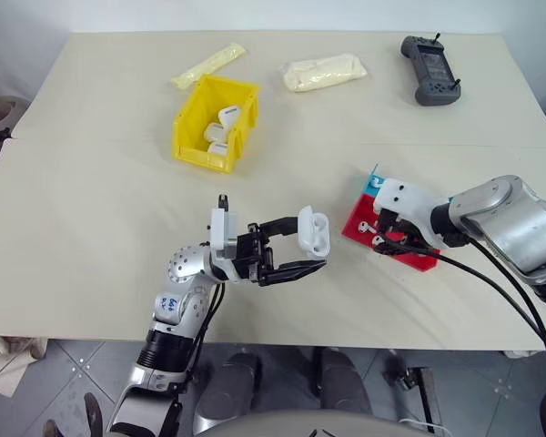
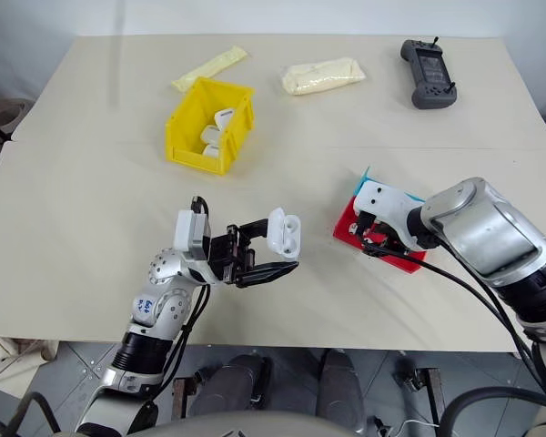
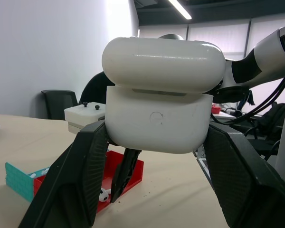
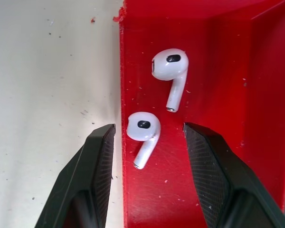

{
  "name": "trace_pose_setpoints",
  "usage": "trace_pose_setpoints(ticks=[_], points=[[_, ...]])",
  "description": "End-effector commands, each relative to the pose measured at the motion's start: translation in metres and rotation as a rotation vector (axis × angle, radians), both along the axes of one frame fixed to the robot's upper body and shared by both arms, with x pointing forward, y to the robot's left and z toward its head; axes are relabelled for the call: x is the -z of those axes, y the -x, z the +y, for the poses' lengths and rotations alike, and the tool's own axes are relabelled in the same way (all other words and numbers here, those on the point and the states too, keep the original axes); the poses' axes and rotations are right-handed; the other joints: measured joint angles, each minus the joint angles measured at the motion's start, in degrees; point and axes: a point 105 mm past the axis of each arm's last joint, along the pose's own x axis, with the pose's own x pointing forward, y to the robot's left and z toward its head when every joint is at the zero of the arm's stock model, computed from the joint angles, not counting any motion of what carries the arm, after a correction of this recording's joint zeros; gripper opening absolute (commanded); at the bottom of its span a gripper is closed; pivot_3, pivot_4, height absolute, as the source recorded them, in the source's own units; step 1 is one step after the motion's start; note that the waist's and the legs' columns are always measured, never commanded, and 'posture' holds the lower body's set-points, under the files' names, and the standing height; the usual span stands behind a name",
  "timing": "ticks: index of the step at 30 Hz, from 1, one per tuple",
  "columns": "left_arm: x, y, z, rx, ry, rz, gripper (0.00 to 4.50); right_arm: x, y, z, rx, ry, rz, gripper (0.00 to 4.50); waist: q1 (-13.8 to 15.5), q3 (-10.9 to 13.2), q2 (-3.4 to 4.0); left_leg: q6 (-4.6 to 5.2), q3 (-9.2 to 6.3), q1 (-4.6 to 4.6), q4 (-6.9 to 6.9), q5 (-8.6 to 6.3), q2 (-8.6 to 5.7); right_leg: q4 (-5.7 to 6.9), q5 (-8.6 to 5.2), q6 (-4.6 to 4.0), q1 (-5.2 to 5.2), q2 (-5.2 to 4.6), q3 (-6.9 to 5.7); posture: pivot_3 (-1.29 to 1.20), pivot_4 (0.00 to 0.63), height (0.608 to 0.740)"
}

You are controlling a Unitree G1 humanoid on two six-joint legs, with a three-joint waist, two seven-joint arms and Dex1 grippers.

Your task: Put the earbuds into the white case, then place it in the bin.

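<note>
Your right gripper [image 4: 147, 137] straddles the near earbud [image 4: 143, 130], jaws half-wide; close squarely. Your left gripper [image 1: 296, 250] clamps the case [image 1: 313, 230].

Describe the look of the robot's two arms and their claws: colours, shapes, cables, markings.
Both arms are rounded silver-grey metal shells with black joints. The left arm carries a blue marking on its forearm and a white block at the wrist. The left claw and right claw each have two black, wedge-shaped fingers. The right wrist has a white housing, with black cables trailing alongside.
</note>
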Motion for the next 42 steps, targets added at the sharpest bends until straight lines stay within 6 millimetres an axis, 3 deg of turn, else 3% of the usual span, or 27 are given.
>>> trace_pose_setpoints(ticks=[1, 6, 9, 13, 14, 24, 31, 35, 39, 42], points=[[-0.009, 0.004, 0.000, -0.001, 0.024, -0.043, 2.72, -0.005, -0.001, 0.003, -0.014, 0.004, -0.025, 2.33, 0.0, 0.0, 0.00, 0.00, 0.00, 0.00, 0.00, 0.00, 0.00, 0.00, 0.00, 0.00, 0.00, 0.00, 0.00, 0.00, 0.150, 0.740], [-0.009, 0.004, 0.000, -0.003, 0.024, -0.046, 2.72, 0.000, -0.001, 0.002, -0.002, 0.003, -0.013, 2.33, 0.0, 0.0, 0.00, 0.00, 0.00, 0.00, 0.00, 0.00, 0.00, 0.00, 0.00, 0.00, 0.00, 0.00, 0.00, 0.00, 0.150, 0.740], [-0.009, 0.004, 0.000, -0.005, 0.023, -0.047, 2.72, 0.002, -0.001, 0.002, 0.002, 0.003, -0.012, 1.81, 0.0, 0.0, 0.00, 0.00, 0.00, 0.00, 0.00, 0.00, 0.00, 0.00, 0.00, 0.00, 0.00, 0.00, 0.00, 0.00, 0.150, 0.740], [-0.009, 0.004, 0.000, -0.005, 0.020, -0.047, 2.72, 0.003, -0.002, 0.003, 0.004, 0.001, -0.011, 0.57, 0.0, 0.0, 0.00, 0.00, 0.00, 0.03, 0.01, 0.00, 0.00, -0.01, 0.01, 0.01, 0.04, 0.00, 0.00, 0.00, 0.150, 0.740], [-0.009, 0.004, 0.001, -0.005, 0.019, -0.047, 2.72, 0.004, -0.002, 0.003, 0.004, 0.001, -0.011, 0.51, 0.0, 0.0, 0.00, 0.00, 0.00, 0.03, 0.01, 0.00, 0.00, -0.01, 0.01, 0.00, 0.05, 0.00, 0.00, 0.00, 0.150, 0.740], [-0.008, 0.003, 0.002, -0.005, 0.011, -0.050, 2.72, 0.000, 0.001, -0.003, 0.014, 0.004, -0.020, 0.51, 0.0, 0.0, 0.00, 0.00, 0.00, 0.05, 0.01, 0.00, 0.01, -0.02, 0.01, 0.00, 0.05, 0.00, 0.00, 0.00, 0.150, 0.740], [-0.006, 0.001, 0.007, 0.016, -0.010, -0.041, 2.72, -0.021, 0.008, -0.014, 0.052, -0.056, -0.056, 0.51, 0.2, 0.0, 0.00, 0.03, 0.00, 0.00, 0.00, -0.02, -0.01, -0.07, 0.02, 0.01, 0.03, 0.00, 0.00, 0.00, 0.150, 0.740], [-0.010, -0.004, 0.006, 0.032, -0.018, -0.043, 2.72, -0.042, 0.012, -0.017, 0.056, -0.202, -0.109, 0.51, 0.3, 0.0, -0.01, 0.03, 0.00, -0.01, -0.05, -0.02, 0.01, -0.11, 0.02, 0.01, 0.03, 0.01, -0.02, 0.00, 0.150, 0.740], [-0.012, -0.007, 0.008, 0.044, -0.017, -0.036, 2.72, -0.049, 0.014, -0.022, 0.047, -0.285, -0.171, 0.51, 0.2, 0.0, -0.01, 0.05, 0.01, -0.01, -0.04, -0.03, 0.00, -0.14, 0.04, 0.04, 0.05, 0.01, -0.01, 0.00, 0.150, 0.740], [-0.016, -0.009, 0.006, 0.081, -0.001, 0.003, 2.72, -0.070, 0.021, -0.005, -0.091, -0.600, -0.310, 0.51, 0.1, 0.1, -0.13, 0.07, 0.01, 0.01, -0.06, -0.05, 0.04, -0.18, 0.04, 0.05, 0.07, 0.04, -0.02, 0.00, 0.150, 0.740]])
